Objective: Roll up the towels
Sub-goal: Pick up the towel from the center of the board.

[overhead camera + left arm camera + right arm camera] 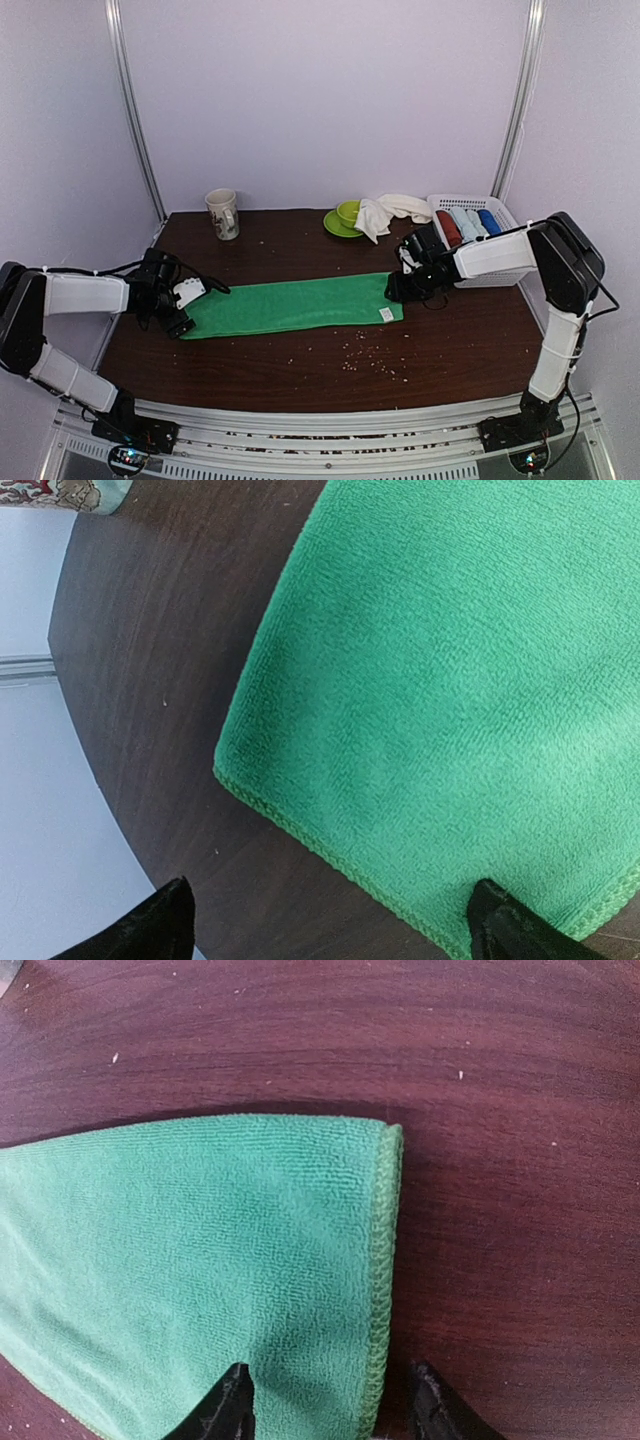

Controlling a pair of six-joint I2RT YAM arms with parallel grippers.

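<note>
My left claw [330, 922] hangs at the green towel's [290, 303] left end, its fingers spread as wide as they go and gripping nothing. One fingertip [160, 920] is over bare table [300, 365] just off the towel's corner, and the other is over the cloth near its hem. Beyond the towel's left end, well apart from it, a printed mug [223, 213] stands upright by the back wall.

The green towel itself lies flat on the dark wooden table as a long folded strip, unrolled, stretched between my two claws. A small white label [386, 314] shows at its right near corner. In front of the towel's right half, pale crumbs [365, 355] are scattered over the wood.

Behind the towel's right end a green bowl [348, 212] sits on a green plate, and the cream-white towel [392, 210] lies crumpled just right of the bowl.

My right claw [330, 1410] sits low at the green towel's right end, partly open, its fingers either side of the stitched hem without pinching it. Further right of the towel a white basket [503, 213] holds red [449, 228], pale blue [467, 222] and dark blue [489, 221] towel rolls.
</note>
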